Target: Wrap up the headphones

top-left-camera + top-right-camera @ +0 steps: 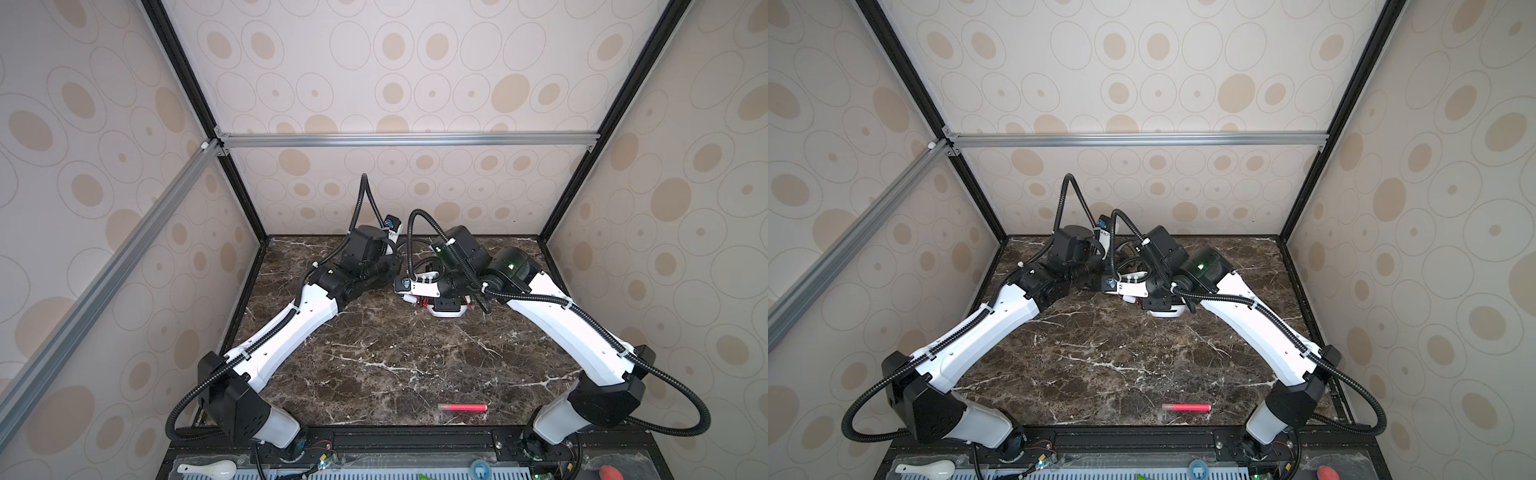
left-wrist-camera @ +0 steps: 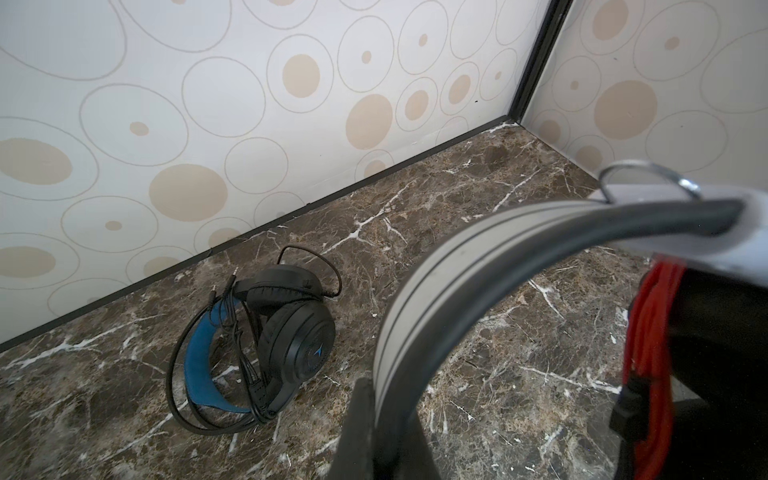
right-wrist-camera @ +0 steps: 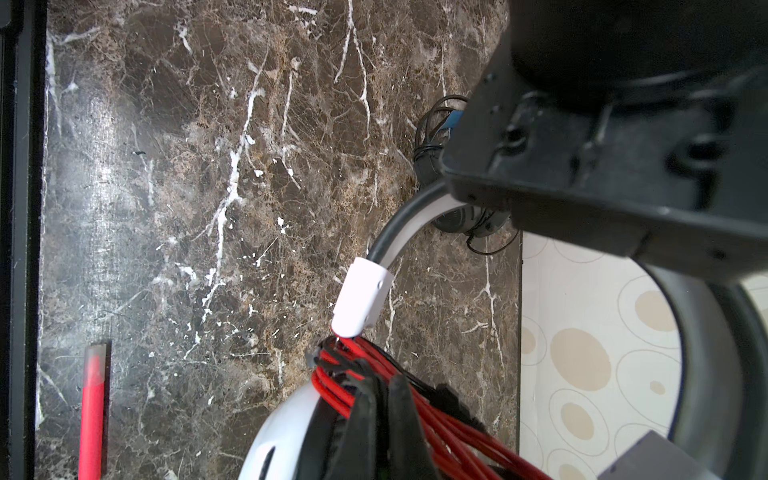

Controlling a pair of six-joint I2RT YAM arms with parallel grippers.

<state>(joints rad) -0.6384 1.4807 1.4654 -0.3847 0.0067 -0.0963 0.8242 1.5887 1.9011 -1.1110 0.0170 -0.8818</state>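
white over-ear headset with black-striped cups [image 1: 446,309], held between my two arms near the back middle of the dark brown marble table [image 1: 374,353]. its thin red cable [image 3: 419,395] lies in many parallel turns, bunched across the headset just below the white slider [image 3: 361,299] of the band. my right gripper [image 3: 384,411] is pinched tight on that red bundle. my left gripper [image 2: 380,424] is clamped narrow on the grey-striped headband [image 2: 436,291]. the headset's long axis runs from the cup, low and toward the front in both top views, up along the arching band toward the back wall [image 2: 208,124]. i cannot tell whether the cup touches the table.

a black headset with a blue-lined band [image 2: 291,332] lies on its side on the table close to the back wall, well apart from both grippers. its cups are folded together, and its black cable [image 2: 178,374] is looped round it with the plugs poking out.

my reading: the black one looks finished and the white one mostly wound. what seems left is securing the loose end and setting it down. a red stick [image 1: 462,407] lies alone near the front edge.
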